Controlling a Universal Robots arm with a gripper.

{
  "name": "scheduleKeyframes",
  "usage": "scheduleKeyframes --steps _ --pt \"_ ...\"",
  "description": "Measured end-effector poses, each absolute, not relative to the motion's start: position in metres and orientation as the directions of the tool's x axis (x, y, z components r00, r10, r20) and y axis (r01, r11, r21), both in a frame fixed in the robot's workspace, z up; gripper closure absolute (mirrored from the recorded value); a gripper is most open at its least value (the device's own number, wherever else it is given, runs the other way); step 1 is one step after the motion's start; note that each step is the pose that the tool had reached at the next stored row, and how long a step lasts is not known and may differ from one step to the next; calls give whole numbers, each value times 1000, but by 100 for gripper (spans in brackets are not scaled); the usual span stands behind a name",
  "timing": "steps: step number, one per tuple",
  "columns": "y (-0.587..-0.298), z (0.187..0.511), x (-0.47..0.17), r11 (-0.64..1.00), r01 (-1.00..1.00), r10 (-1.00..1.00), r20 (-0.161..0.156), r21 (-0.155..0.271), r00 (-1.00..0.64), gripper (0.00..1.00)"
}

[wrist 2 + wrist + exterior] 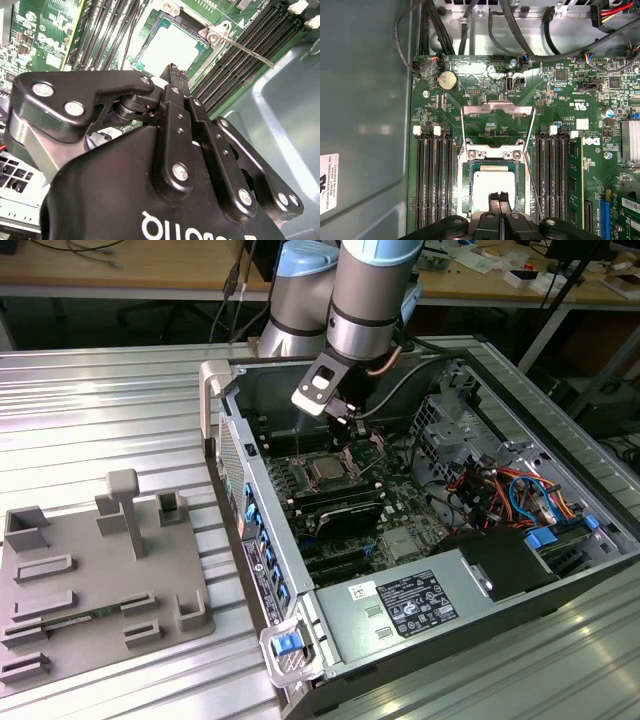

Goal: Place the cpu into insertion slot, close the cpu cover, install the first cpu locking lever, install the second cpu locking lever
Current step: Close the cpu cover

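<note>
Closest in, black jointed end effector (498, 196), its 2 fingertips (493, 200) pressed together on nothing, poised just over the small flat silver-grey square cpu (492, 182). Seated level in the dark silver-rimmed square insertion slot (468, 185); thin silvery hinged cpu cover (497, 107) lying open beyond. Probably light, stiff, fragile underneath; best gripped by 2 opposite edges, never the face.

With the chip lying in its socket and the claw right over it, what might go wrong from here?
1. The shut black claw hangs close over the silver-grey square cpu in the silvery-rimmed dark insertion slot; a downward push might shift or scratch it.
2. The thin silvery wire lever juts out beside the slot and might snag the claw.
</note>
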State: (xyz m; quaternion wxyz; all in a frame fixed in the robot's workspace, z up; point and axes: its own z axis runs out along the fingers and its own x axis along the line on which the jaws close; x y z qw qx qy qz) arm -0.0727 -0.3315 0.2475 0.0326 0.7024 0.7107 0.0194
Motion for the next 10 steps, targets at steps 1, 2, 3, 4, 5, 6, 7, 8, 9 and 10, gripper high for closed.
scheduleKeyframes --steps 1,2,3,4,5,6,7,8,9,10 --pt "-332 247 -73 12 997 1000 -19 73 -11 89" --pt "-332 248 -73 12 997 1000 -19 73 -11 89" --pt "-332 248 -73 12 997 1000 -19 73 -11 89" --pt "-332 248 -73 12 997 1000 -19 73 -11 89" --pt "-332 248 -73 12 997 1000 -19 73 -11 89" --pt "-332 248 -73 12 997 1000 -19 73 -11 89" --pt "-332 248 -69 12 997 1000 -19 73 -11 89" --pt "-332 248 -63 12 997 1000 -19 73 -11 89" --pt "-332 248 -63 12 997 1000 -19 73 -11 89" --pt "-332 258 -63 12 997 1000 -19 73 -11 89"
